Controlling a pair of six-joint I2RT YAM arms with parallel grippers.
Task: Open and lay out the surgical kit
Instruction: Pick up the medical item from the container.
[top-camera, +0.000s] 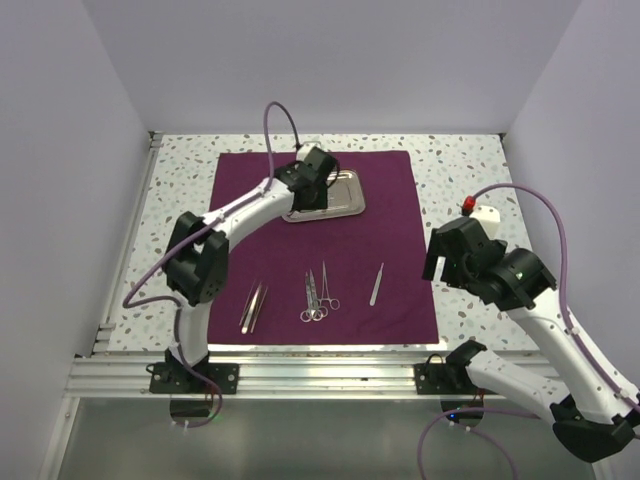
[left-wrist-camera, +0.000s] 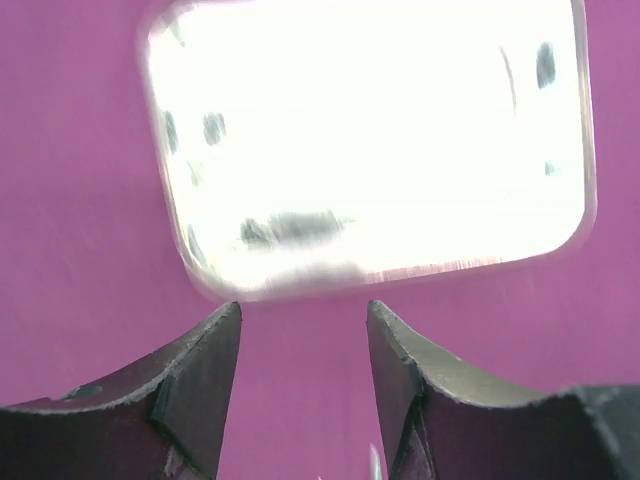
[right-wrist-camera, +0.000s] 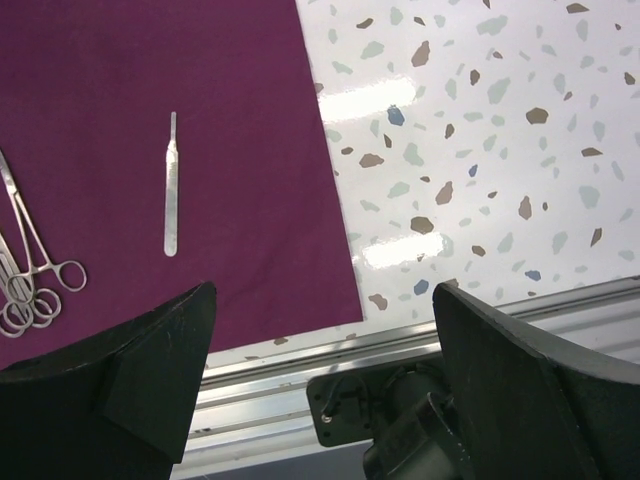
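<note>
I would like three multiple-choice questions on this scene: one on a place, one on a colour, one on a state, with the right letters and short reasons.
1. Where is the tray? A) far part of the cloth B) near edge of the cloth C) off the cloth
2. What colour is the cloth? A) green B) white C) dark purple
3. How is the left gripper? A) shut tight B) open and empty C) shut on the tray
Answers: 1 A, it sits at the cloth's far side; 2 C, purple in all views; 3 B, its fingers stand apart with nothing between.
</note>
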